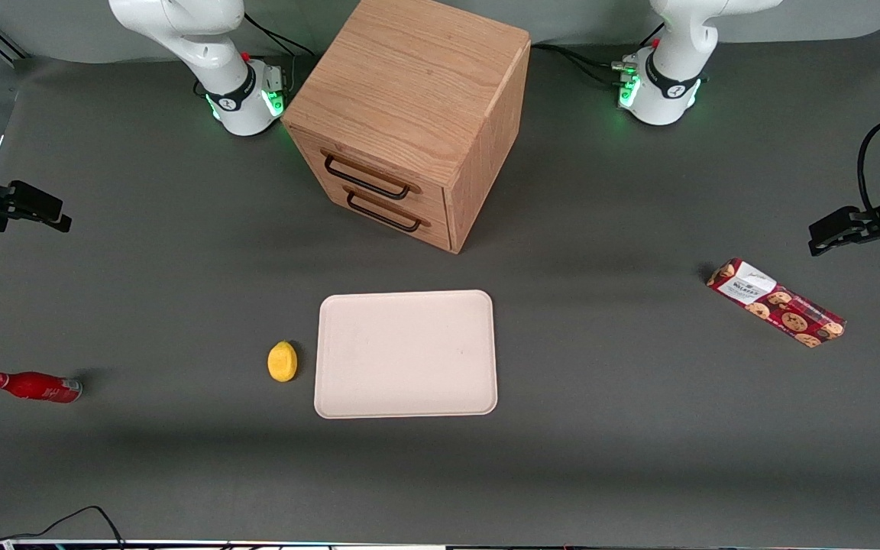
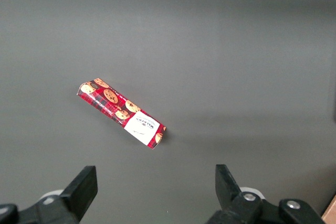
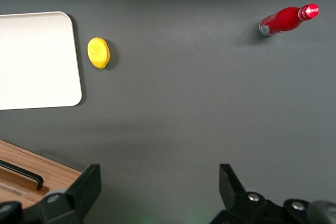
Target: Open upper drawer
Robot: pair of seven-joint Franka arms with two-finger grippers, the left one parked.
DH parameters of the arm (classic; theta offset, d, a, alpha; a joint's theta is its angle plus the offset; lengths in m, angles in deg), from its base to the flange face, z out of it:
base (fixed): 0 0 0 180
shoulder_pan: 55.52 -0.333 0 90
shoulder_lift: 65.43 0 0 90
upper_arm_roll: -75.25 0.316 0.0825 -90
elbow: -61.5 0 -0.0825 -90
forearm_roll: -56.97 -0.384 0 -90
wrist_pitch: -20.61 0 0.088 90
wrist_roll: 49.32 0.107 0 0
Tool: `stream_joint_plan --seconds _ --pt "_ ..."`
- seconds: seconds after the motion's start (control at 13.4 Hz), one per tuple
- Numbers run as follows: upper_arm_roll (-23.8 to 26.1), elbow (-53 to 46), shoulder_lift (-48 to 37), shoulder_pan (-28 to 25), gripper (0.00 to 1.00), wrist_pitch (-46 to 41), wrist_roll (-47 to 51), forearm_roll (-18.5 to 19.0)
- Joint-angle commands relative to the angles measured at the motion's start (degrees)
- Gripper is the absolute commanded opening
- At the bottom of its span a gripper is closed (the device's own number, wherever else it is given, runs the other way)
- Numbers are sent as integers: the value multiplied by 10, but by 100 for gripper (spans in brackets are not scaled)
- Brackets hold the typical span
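The wooden cabinet (image 1: 409,114) stands near the table's (image 1: 600,458) edge farthest from the front camera, between the two arm bases, and its upper drawer (image 1: 370,173) sits flush and shut, its dark bar handle (image 1: 367,177) just above the matching one on the lower drawer (image 1: 386,211). The gripper (image 3: 157,192) hangs in the air at the working arm's end of the table, well apart from the cabinet, its fingers (image 3: 84,190) spread wide with nothing between them. Nearer the camera lies a pale tray (image 1: 406,354) with a yellow lemon (image 1: 282,360) just beside it. A red bottle (image 1: 33,386) stands upright toward the working arm's end, a red cookie packet (image 1: 776,302) lies toward the parked arm's.
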Motion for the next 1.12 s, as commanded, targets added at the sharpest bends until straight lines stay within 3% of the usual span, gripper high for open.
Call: stream_joint_plan --seconds 0.0,0.3,0.52,1.05 --pt "3 -16 7 0 100 -10 1 10" --pt "4 -17 3 -7 100 -10 -17 9" --pt "1 -29 1 -47 100 -43 -19 -23" --pt "-9 -32 1 -216 100 -81 -21 -47"
